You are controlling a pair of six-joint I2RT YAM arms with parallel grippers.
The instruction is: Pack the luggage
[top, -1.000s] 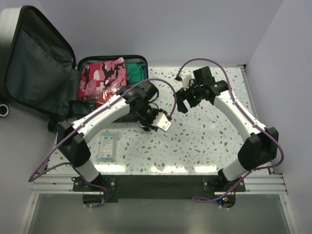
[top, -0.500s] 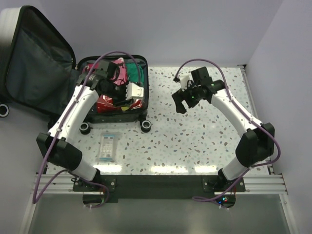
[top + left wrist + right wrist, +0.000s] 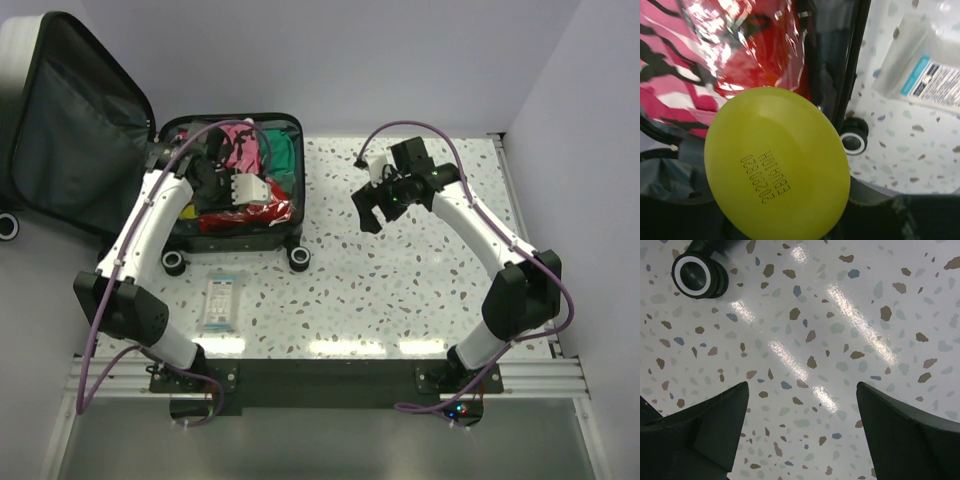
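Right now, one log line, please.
left gripper: holding yellow round item over open luggage | right gripper: open, empty, above table | packet: on table, outside luggage

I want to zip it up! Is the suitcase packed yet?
Not yet. Pink clothes and a red bag already lie in the luggage. The left gripper holds a yellow round thing over it. A flat packet waits on the table, and the lid is open.

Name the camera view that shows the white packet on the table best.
Top external: the white packet lies whole and unobstructed on the table. Left wrist catches only a blurred part, cut off by the frame. Right wrist shows none of it.
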